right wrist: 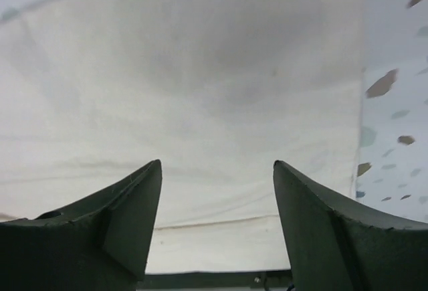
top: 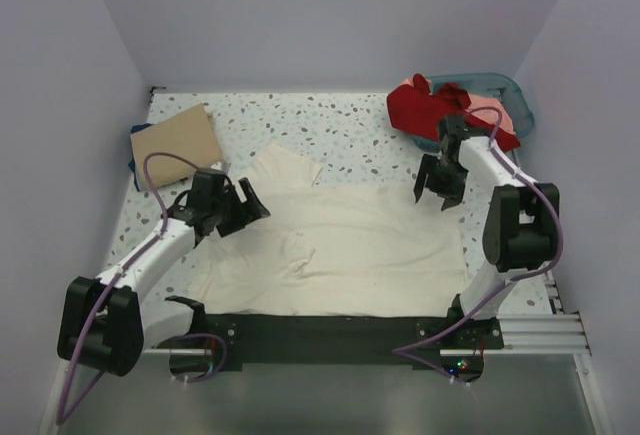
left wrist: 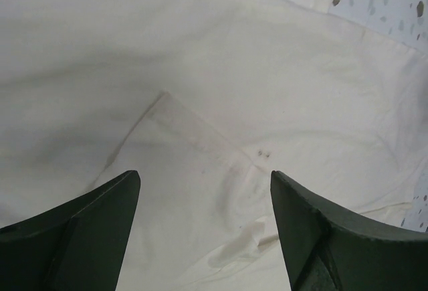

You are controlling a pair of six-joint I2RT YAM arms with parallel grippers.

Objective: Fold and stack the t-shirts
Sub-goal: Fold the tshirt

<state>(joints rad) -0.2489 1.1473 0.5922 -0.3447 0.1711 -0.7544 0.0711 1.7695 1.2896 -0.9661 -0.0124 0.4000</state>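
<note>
Base rail (top: 330, 335) sits nearest, at 6 o'clock. Left end effector (top: 232, 207) and right end effector (top: 438, 183) hang open and empty over the cream t-shirt (top: 370, 245), which is spread mid-bench (top: 340, 120). Judged: first fold pending; the next move needs edge pinches. Tan t-shirt (top: 178, 137) lies at 10 o'clock and red t-shirt (top: 425, 105) overhangs the basket (top: 515, 95) at 1 o'clock; neither obstructs.

The table (top: 350, 125) has a pale, speckled, terrazzo-like top. A large cream t-shirt (top: 370, 245) lies spread flat across its middle and near half, with one sleeve reaching toward 11 o'clock and the cloth rumpled on the 9 o'clock side. At 10 o'clock a folded tan t-shirt (top: 178, 140) rests on a dark blue t-shirt (top: 134, 163), whose edge peeks out beneath it. At 2 o'clock stands a teal basket (top: 510, 90), and a red t-shirt (top: 425, 105) spills over its rim toward the tabletop.
</note>
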